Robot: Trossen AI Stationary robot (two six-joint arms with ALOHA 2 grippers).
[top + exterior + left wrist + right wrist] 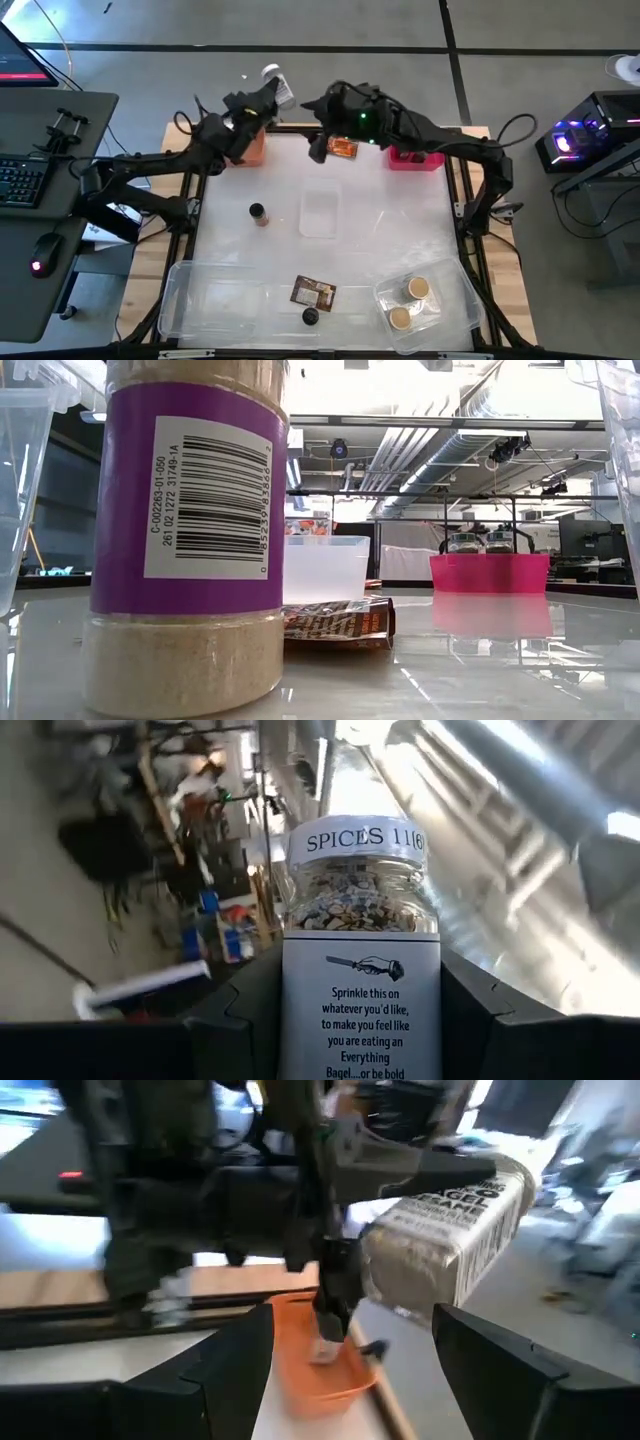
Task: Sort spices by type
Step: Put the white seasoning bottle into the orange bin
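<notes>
My left gripper is raised over the orange bin at the table's far edge, shut on a clear spice jar with seeds inside and a white lid. My right gripper hovers just to its right, open with nothing between its fingers; it faces the held jar. An orange-brown packet lies under the right arm. A black-lidded jar stands left of the middle. Another packet and a small jar sit near the front edge. My left gripper pinches the jar's labelled body between its two fingers, one on each side. The jar lies along the fingers, with its lid end pointing away from the wrist. It is lifted clear, above the orange bin, and tilted well off upright.
A pink bin at the far right holds two jars. A small clear tray stands mid-table. A large clear tray lies near left. Another clear tray at the near right holds two tan-lidded jars.
</notes>
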